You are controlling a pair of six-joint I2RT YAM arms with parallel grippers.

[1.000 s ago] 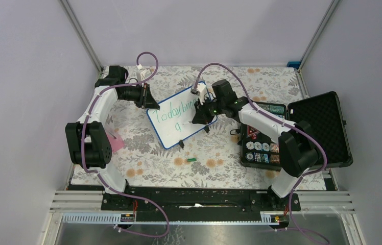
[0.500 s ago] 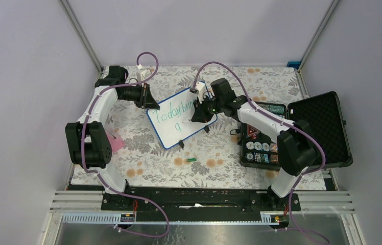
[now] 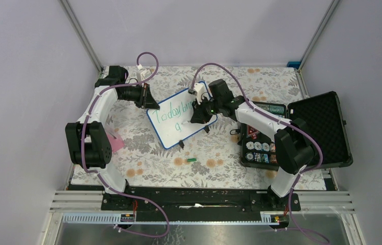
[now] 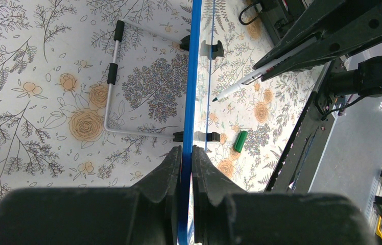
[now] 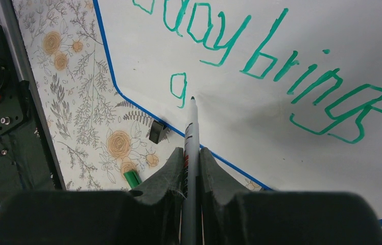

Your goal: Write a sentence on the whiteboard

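The blue-framed whiteboard (image 3: 178, 121) stands tilted on its wire legs mid-table. Green writing on it reads "Today brings" (image 5: 260, 61) with a lone "g" (image 5: 178, 88) on the line below. My left gripper (image 3: 149, 102) is shut on the board's blue edge (image 4: 189, 102) at its far left corner. My right gripper (image 3: 199, 116) is shut on a grey marker (image 5: 190, 143); the marker tip (image 5: 192, 98) sits just right of the "g", at or just off the board surface. The marker also shows in the left wrist view (image 4: 260, 69).
A green marker cap (image 3: 192, 160) lies on the floral cloth in front of the board. An open black case (image 3: 321, 127) with small tins stands at the right. A pink object (image 3: 116, 141) lies by the left arm.
My right gripper has shifted slightly left along the board with the marker. The left gripper and the board have not moved.
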